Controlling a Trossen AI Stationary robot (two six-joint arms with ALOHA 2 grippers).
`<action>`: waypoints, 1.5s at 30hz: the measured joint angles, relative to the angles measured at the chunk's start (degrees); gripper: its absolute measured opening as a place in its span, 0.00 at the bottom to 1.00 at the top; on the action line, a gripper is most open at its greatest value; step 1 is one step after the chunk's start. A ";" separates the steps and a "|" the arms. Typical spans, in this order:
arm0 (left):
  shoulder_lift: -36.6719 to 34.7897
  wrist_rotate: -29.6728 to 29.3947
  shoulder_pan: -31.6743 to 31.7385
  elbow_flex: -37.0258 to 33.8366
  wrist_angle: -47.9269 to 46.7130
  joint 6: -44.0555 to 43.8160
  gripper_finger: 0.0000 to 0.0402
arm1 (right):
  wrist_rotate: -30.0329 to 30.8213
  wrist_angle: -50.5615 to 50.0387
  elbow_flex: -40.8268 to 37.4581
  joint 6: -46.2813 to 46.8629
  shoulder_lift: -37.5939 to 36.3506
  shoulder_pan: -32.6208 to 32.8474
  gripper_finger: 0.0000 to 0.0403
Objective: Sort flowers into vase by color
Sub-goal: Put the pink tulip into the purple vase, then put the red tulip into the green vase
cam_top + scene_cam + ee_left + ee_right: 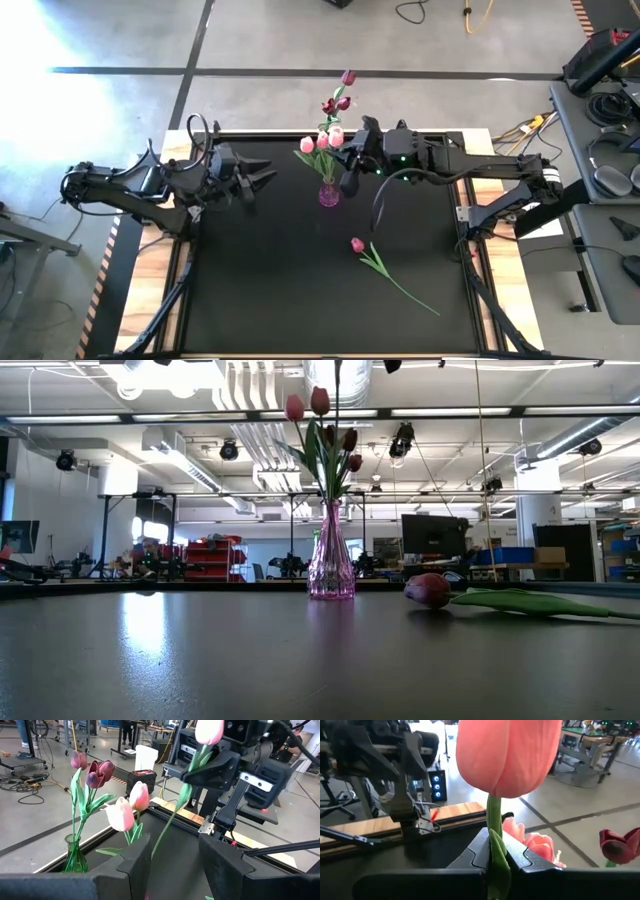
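A pink glass vase stands at the table's far middle. It holds pink tulips by their stems, and a green glass vase behind it holds maroon tulips. My right gripper hovers just right of the vase's top, shut on one more pink tulip. My left gripper waits open, left of the vase, with nothing between its fingers. Another tulip lies flat on the mat nearer the front, with its stem running toward the right. My right gripper pinches the pink tulip's green stem between its two fingers, just below the head. The fingers come in level from the table's right and lie across the stem. The head stands upright above them. The stem slants down toward the vase, its lower end hidden behind my left finger.
The black mat has free room in front and to the left. A raised wooden frame edges the table. Desks with equipment stand off to the right.
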 joint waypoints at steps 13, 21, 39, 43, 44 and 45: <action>0.08 0.04 0.01 0.02 -0.01 0.01 0.37 | 1.68 3.13 -4.82 -3.50 1.26 -0.39 0.03; 0.37 0.20 -0.04 0.07 -0.35 -0.27 0.37 | 1.37 3.80 -4.39 -3.08 5.17 -0.38 0.06; -9.01 0.58 0.11 -11.90 -0.94 -9.74 0.21 | 0.95 -11.39 1.98 5.38 3.58 -0.12 0.48; -12.18 0.59 0.11 -14.02 -0.81 -10.46 0.20 | 0.98 -15.79 5.01 6.07 3.51 -0.12 0.50; -12.80 0.59 0.11 -14.37 -0.91 -10.44 0.20 | 0.98 -16.48 5.79 6.27 3.51 -0.12 0.51; -13.36 0.57 0.11 -14.60 -0.90 -10.30 0.20 | 0.95 -16.87 6.50 6.75 3.51 -0.12 0.52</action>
